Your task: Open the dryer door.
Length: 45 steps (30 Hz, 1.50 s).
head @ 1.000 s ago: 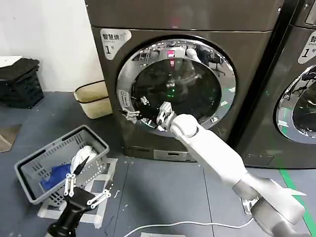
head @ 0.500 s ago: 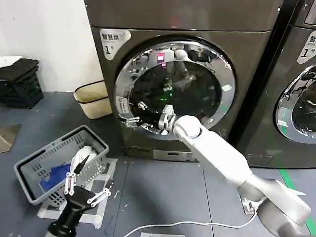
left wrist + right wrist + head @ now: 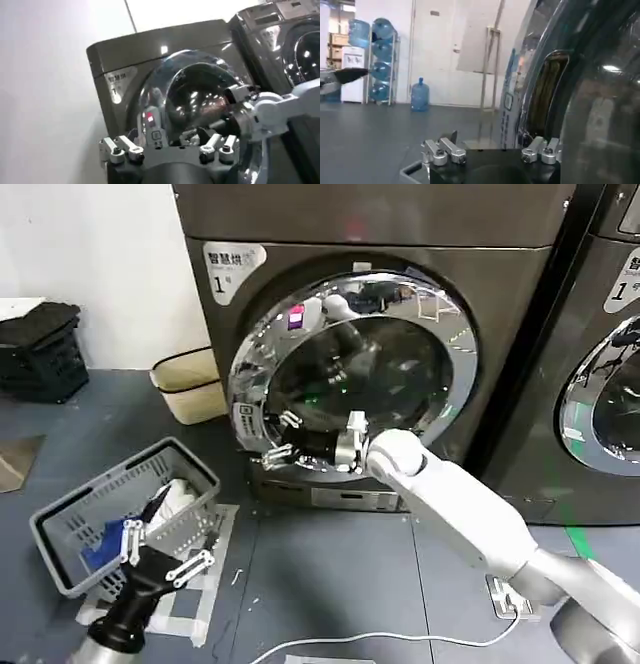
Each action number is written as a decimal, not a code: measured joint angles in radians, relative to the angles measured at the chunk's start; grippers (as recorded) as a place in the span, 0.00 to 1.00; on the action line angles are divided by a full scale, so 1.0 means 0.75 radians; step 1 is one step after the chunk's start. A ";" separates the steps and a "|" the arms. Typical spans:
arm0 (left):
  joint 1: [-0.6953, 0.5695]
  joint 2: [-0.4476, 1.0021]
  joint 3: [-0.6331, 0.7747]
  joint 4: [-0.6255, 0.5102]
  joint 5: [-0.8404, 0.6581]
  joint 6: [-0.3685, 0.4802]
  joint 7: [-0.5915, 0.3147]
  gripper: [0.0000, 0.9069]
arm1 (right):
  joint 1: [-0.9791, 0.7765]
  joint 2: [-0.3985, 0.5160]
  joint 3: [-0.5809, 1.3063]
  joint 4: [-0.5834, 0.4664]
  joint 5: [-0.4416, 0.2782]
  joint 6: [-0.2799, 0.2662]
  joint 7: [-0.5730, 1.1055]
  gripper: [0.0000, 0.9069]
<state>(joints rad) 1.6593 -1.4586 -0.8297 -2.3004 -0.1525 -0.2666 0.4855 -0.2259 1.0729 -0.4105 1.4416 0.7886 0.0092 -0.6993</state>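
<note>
At frame centre, the dryer door stands slightly ajar on the dryer. The right gripper, fingers apart, is at its lower-left rim. The left gripper, fingers spread, hovers lower left beside a grey basket holding blue and white laundry.

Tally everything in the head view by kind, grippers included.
Front-loading machines: 2, the dryer with the dryer door ajar, and a second machine
Baskets: 2, grey plastic basket, tan basket
Black crate: 1
Grippers: 2, left gripper, right gripper
Total: 7
</note>
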 joint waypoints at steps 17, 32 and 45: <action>-0.262 0.209 -0.132 0.114 -0.379 0.234 -0.008 1.00 | 0.000 -0.165 -0.065 0.218 0.103 0.033 -0.089 1.00; -0.538 0.480 -0.048 0.311 -0.481 0.252 0.004 1.00 | 0.008 -0.225 -0.060 0.224 0.231 0.133 -0.413 1.00; -0.685 0.555 0.049 0.406 -0.489 0.267 0.044 1.00 | -0.019 -0.221 0.000 0.182 0.240 0.153 -0.637 1.00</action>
<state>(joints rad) 1.1453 -1.0421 -0.7926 -1.9962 -0.5189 -0.0660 0.5182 -0.2402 0.9069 -0.4105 1.5779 0.9684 0.1243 -1.1773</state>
